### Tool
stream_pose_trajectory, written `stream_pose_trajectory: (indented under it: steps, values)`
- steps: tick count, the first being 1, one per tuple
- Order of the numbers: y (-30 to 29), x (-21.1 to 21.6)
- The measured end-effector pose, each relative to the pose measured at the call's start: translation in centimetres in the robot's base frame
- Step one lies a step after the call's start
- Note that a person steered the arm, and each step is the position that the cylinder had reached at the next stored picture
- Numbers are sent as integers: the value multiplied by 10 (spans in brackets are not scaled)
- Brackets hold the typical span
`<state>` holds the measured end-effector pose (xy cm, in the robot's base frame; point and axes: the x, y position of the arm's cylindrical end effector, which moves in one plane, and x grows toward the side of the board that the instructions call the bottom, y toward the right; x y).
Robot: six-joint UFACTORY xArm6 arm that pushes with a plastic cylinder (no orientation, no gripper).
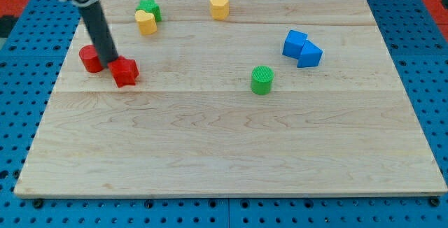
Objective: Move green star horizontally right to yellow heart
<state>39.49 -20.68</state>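
Green star [148, 8] sits touching the yellow heart [145, 22]; tip [112, 64], a bare rod with no jaws, must leave the red blocks [124, 71].

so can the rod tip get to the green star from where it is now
Probably yes. My tip sits between the two red blocks, toward the view's left. The green star lies toward the view's top, touching the yellow heart, which partly blocks a straight approach from below.
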Motion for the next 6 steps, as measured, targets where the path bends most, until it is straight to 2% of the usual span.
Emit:
stream_pose_trajectory:
  steps: [1, 3, 4, 5, 6]
  values:
    - [50, -47]
    - [-50, -172]
    - [29, -173]
    - [116, -110]
    - [159, -57]
